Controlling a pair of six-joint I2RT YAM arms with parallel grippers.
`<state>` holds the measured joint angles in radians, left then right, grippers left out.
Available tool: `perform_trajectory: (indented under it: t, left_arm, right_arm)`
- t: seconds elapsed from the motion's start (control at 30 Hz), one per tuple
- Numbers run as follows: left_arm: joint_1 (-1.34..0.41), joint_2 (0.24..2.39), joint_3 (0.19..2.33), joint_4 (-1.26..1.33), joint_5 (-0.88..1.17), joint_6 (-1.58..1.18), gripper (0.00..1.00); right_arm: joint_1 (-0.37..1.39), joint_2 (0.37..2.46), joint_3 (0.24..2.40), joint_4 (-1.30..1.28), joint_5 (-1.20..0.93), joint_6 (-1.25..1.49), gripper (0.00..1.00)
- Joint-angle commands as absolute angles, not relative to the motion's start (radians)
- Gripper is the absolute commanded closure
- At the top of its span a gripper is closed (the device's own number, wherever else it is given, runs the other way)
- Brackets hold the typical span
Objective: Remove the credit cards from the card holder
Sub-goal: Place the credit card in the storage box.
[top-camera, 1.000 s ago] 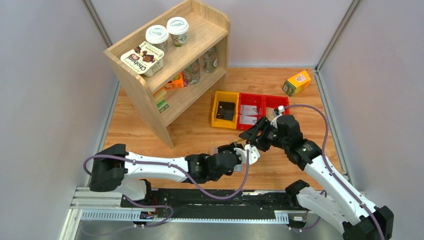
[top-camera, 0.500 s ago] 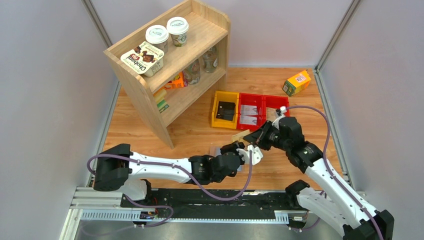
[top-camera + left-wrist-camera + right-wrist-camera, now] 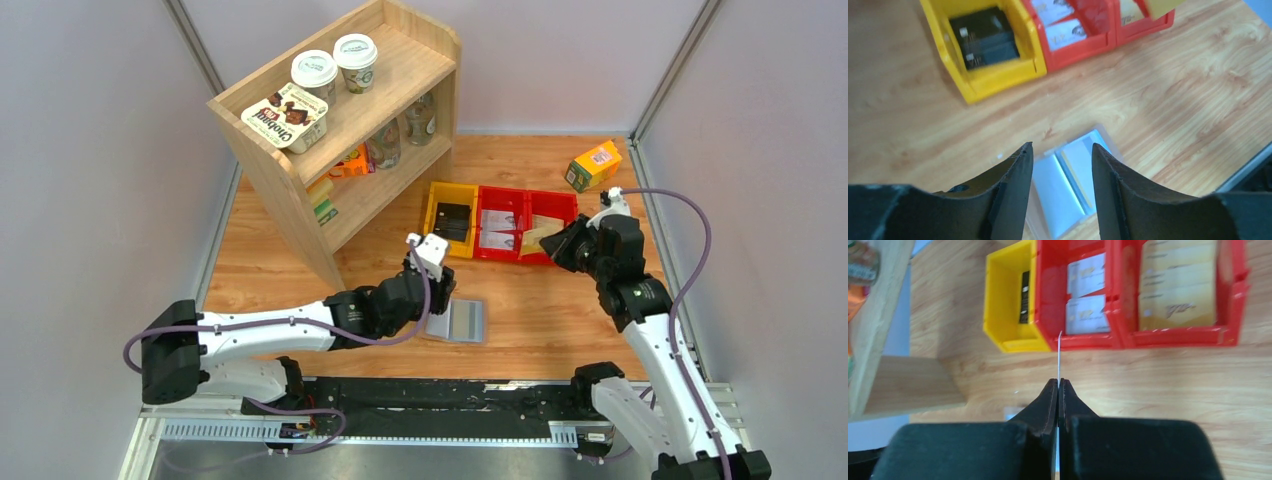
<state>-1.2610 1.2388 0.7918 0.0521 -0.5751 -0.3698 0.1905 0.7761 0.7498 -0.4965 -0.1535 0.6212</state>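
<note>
The card holder (image 3: 458, 322) lies open and flat on the wooden table, grey-blue with clear pockets. My left gripper (image 3: 440, 290) hangs open well above its far-left edge, touching nothing. In the left wrist view the card holder (image 3: 1068, 185) shows between the spread fingers (image 3: 1015, 185), with a tan strip in one pocket. My right gripper (image 3: 555, 246) is shut on a tan-yellow credit card (image 3: 533, 238), held above the near rim of the red bins. In the right wrist view that credit card (image 3: 1060, 352) is edge-on, sticking out past my right gripper (image 3: 1058, 383).
Two red bins (image 3: 503, 250) with several cards and a yellow bin (image 3: 432, 222) holding a dark item stand in a row behind the holder. A wooden shelf (image 3: 300, 215) with cups and jars stands back left. A green-yellow box (image 3: 593, 165) sits back right.
The right gripper shut on the card and carried it right and back to the red bins. The left gripper opened, let go of the card and drew back left; the holder still lies flat.
</note>
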Motion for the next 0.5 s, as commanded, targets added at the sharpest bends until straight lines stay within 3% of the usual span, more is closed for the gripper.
perform_trajectory:
  t: [0.0,0.17,0.47]
  left_arm:
    - [-1.187,1.172,0.707,0.032,-0.362,-0.691,0.47]
    - [-1.158,1.187,0.678,0.031,-0.293,-0.773,0.48]
    - [-1.105,1.290,0.655,0.038,-0.229,-0.853,0.50]
  right_arm:
    - [0.137,0.836,0.814,-0.497,-0.034,0.474,1.00]
    - [0.055,0.946,0.827,-0.445,0.038,0.397,1.00]
    - [-0.063,1.162,0.804,-0.232,-0.287,0.385,1.00]
